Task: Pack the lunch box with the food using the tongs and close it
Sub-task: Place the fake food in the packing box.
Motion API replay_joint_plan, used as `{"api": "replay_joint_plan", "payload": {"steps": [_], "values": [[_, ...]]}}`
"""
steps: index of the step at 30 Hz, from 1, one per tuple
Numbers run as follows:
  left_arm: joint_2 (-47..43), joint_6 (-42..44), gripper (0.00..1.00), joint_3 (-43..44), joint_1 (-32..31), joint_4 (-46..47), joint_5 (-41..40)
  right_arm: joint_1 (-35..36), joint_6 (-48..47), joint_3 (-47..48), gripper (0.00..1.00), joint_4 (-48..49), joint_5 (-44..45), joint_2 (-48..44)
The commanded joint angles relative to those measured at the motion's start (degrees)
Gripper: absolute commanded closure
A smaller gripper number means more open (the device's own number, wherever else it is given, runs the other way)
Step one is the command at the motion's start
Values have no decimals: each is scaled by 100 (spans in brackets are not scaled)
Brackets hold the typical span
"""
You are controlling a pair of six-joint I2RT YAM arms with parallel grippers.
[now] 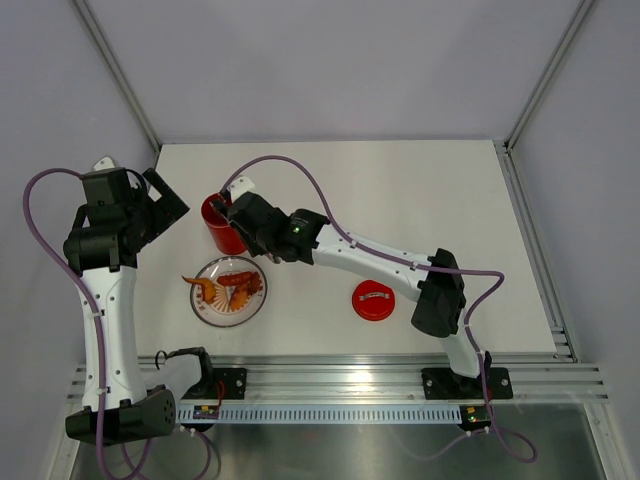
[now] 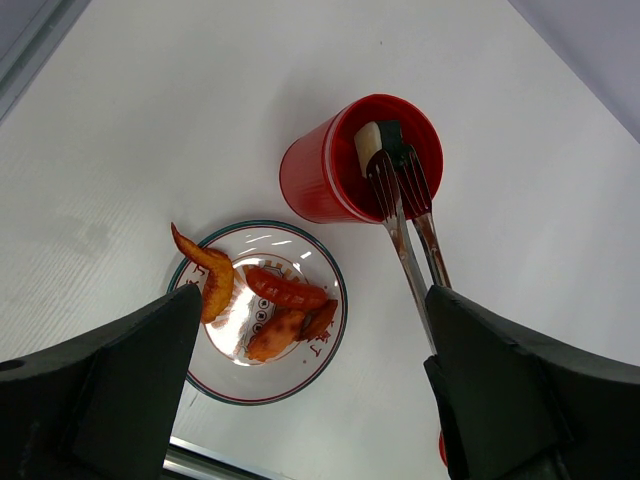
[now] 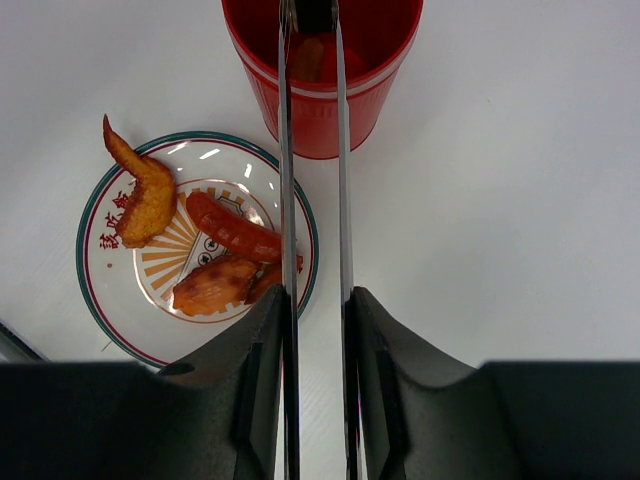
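Where it all sits: the surface [image 1: 450, 200] carries the plate, the box and the lid
Left claw [image 1: 168, 197]: spread wide and holding nothing, raised at the left above the plate
Right claw [image 3: 318, 310]: pinching the tongs by their arms, reaching over the plate towards the box
Plate [image 3: 120, 300]: just beside the box, nearer the arms
Box [image 2: 315, 180]: upright and open, at the far left of the surface
Lid [image 1: 373, 300]: flat on the surface, well apart from the box on the right side
Tongs [image 3: 287, 150]: tips inside the box mouth
Food [image 3: 235, 230]: a sausage, a curved orange bit and some brownish bits lie on the plate
Roll [image 2: 372, 143]: gripped between the tong tips, just inside the rim
Main risk: a tong arm pushing on the rim could tip the tall box
Lesser risk: the roll is close to the rim, so letting go could bounce it out
Left wrist view: the one best showing the roll in the tips
Right wrist view: cuts the tips off, but shows the grip on the tongs
Top view: the only one with the lid; the arm hides part of the box
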Motion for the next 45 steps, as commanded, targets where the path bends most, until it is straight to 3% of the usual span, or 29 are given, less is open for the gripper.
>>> {"api": "replay_joint_plan", "payload": {"steps": [1, 12, 30, 33, 38, 45], "values": [[-75, 99, 1, 55, 37, 107, 66, -72, 38, 305, 77, 131, -94, -13], [-84, 90, 1, 29, 54, 116, 92, -63, 11, 332, 59, 139, -24, -162], [-93, 90, 1, 55, 46, 81, 92, -72, -129, 771, 52, -1, 117, -127], [-101, 82, 1, 73, 37, 81, 84, -63, -112, 675, 59, 34, 143, -249], [-93, 99, 1, 82, 37, 72, 75, -63, -7, 69, 81, 218, 29, -916], [-75, 90, 1, 73, 46, 98, 92, 24, 424, -1328, 82, 377, 117, -2086]]}}
